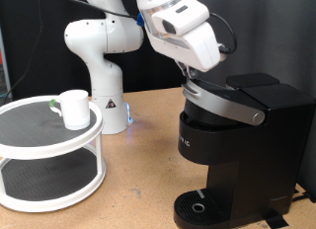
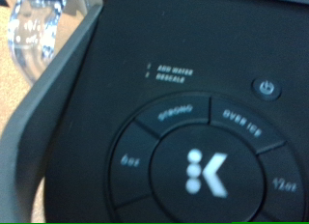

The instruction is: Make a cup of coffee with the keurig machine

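Note:
The keurig machine [image 1: 237, 140] stands at the exterior view's right, with its lid partly raised, its silver-grey lid handle [image 1: 232, 106] in front and its round drip base [image 1: 202, 207] bare. My gripper [image 1: 194, 81] is right at the top of the lid, at its left end; its fingertips are hidden. The wrist view is filled by the machine's top [image 2: 193, 89] with its round button panel [image 2: 208, 173] and the handle's edge [image 2: 39, 137]; no fingers show there. The cup [image 1: 73, 108], a white mug, stands on a shelf at the left, far from the gripper.
The mug's stand is a white round two-tier shelf [image 1: 30, 125] at the exterior view's left. The arm's white base [image 1: 107, 101] stands behind, between shelf and machine. The wooden table [image 1: 138, 180] spreads in front. A clear plastic part [image 2: 34, 31] shows beside the machine in the wrist view.

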`<state>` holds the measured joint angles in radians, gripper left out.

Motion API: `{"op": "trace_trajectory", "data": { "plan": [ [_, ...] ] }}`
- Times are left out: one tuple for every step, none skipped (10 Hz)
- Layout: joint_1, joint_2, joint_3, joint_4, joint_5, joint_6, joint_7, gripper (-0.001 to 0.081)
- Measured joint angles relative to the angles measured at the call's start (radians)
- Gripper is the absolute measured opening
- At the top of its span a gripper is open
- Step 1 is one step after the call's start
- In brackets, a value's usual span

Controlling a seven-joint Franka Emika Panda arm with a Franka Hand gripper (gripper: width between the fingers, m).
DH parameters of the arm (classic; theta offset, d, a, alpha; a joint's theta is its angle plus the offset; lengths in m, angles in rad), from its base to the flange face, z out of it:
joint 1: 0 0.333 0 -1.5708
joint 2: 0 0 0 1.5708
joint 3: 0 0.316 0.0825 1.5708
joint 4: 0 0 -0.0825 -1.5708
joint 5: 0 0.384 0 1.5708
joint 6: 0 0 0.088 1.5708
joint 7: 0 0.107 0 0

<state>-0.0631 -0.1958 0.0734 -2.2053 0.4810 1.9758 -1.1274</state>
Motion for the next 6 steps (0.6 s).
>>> {"op": "trace_trajectory", "data": {
  "plan": [
    [-0.005,0.000,-0.001,-0.004,-0.002,0.001,-0.004,0.0002],
    [-0.010,0.000,-0.005,-0.007,-0.009,0.003,-0.004,0.0002],
    [-0.015,0.000,-0.008,-0.011,-0.022,0.008,-0.004,0.0002],
    [-0.020,0.002,-0.009,-0.020,-0.028,0.022,-0.004,0.0002],
    [-0.021,0.007,-0.009,-0.027,-0.032,0.045,0.001,0.0002],
    [-0.022,0.014,-0.009,-0.028,-0.034,0.065,0.012,0.0002]
  ]
}}
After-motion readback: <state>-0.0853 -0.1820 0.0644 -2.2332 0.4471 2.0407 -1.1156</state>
